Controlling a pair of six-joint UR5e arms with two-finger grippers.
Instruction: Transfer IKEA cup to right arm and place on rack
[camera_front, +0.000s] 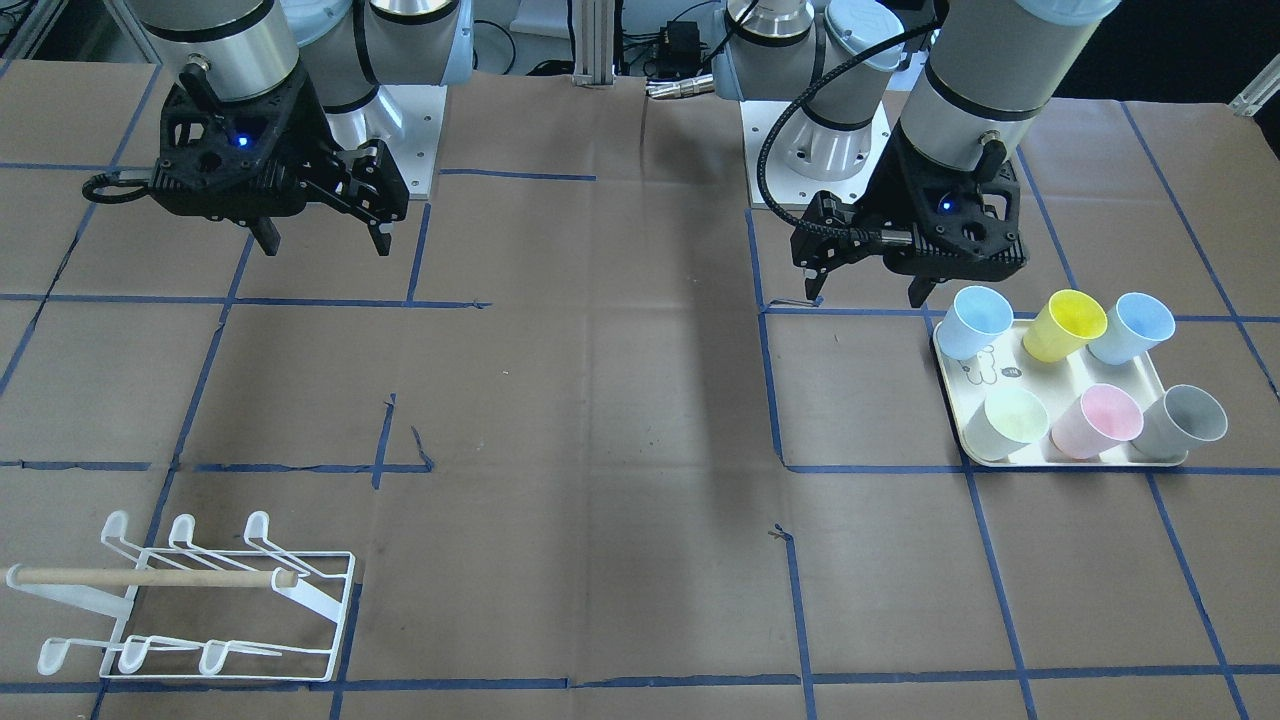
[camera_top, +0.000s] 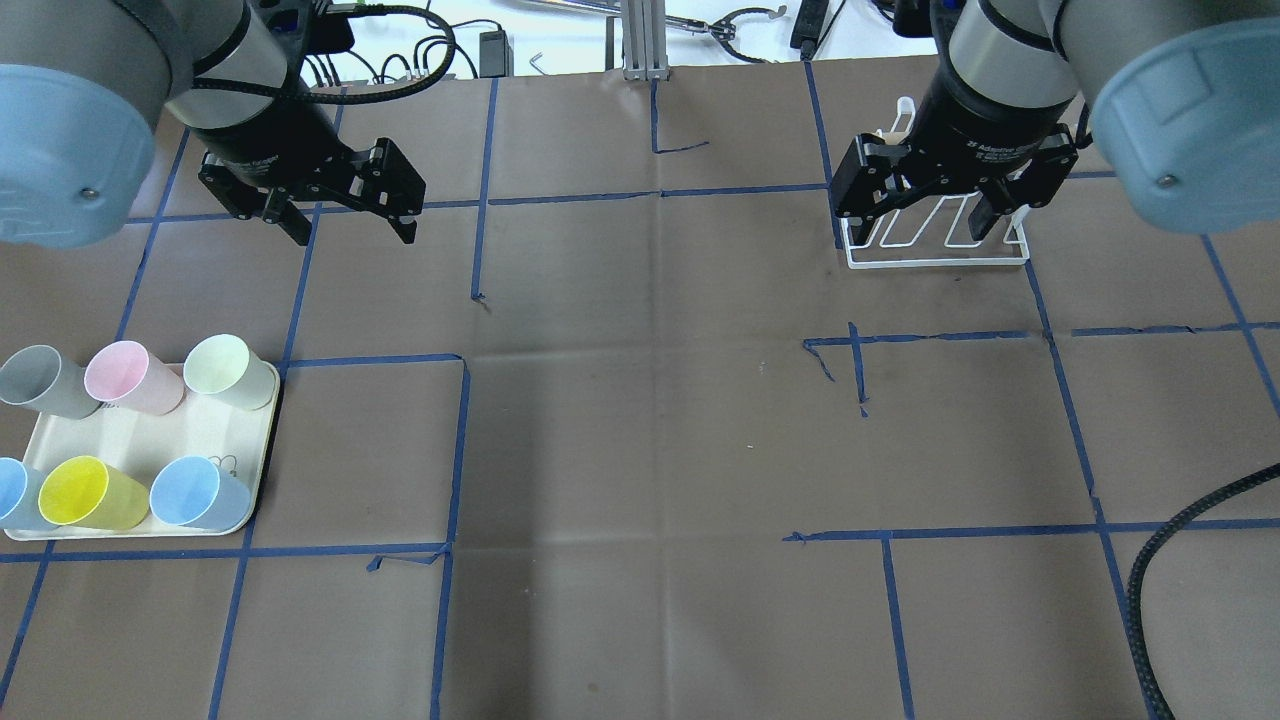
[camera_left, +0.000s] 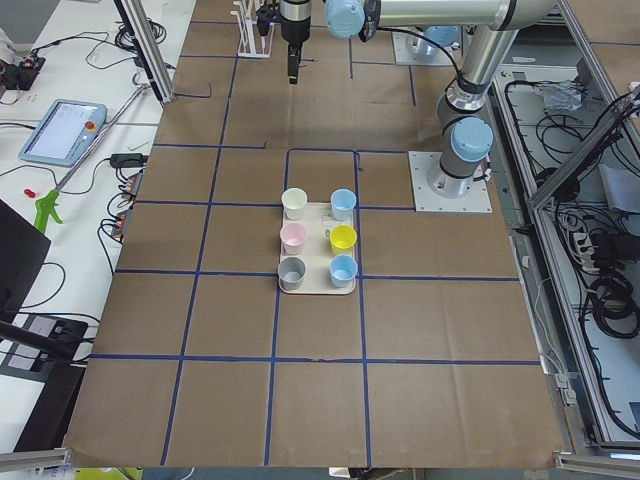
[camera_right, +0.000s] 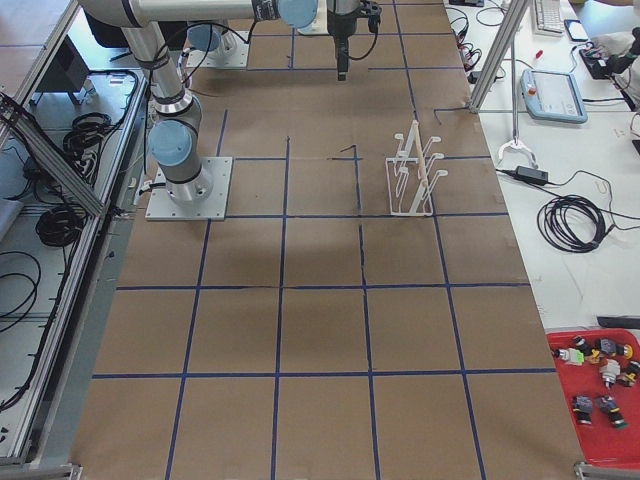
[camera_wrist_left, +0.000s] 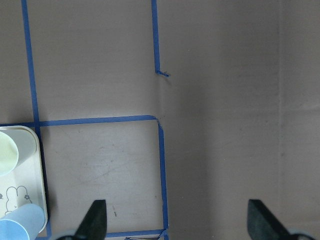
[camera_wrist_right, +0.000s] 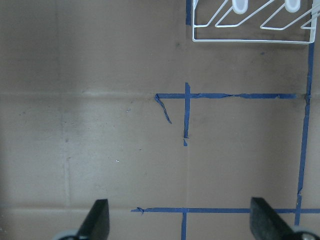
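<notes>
Several IKEA cups stand on a cream tray (camera_front: 982, 372): light blue (camera_front: 973, 320), yellow (camera_front: 1066, 324), a second light blue (camera_front: 1132, 326), pale green (camera_front: 1008, 424), pink (camera_front: 1098, 420) and grey (camera_front: 1187, 419). My left gripper (camera_front: 866, 292) is open and empty, hovering just behind the tray; in the overhead view it (camera_top: 354, 232) is up and to the right of the tray (camera_top: 205, 440). My right gripper (camera_front: 325, 243) is open and empty, high over the table. The white wire rack (camera_front: 200, 600) with its wooden dowel stands at the table's front, partly hidden behind the right gripper (camera_top: 915, 215) in the overhead view.
Brown paper with a blue tape grid covers the table. The left wrist view shows the tray's corner (camera_wrist_left: 31, 197) at lower left, with a pale green cup (camera_wrist_left: 7, 152) and a blue cup (camera_wrist_left: 20, 225). The right wrist view shows the rack's base (camera_wrist_right: 250, 30) at top right.
</notes>
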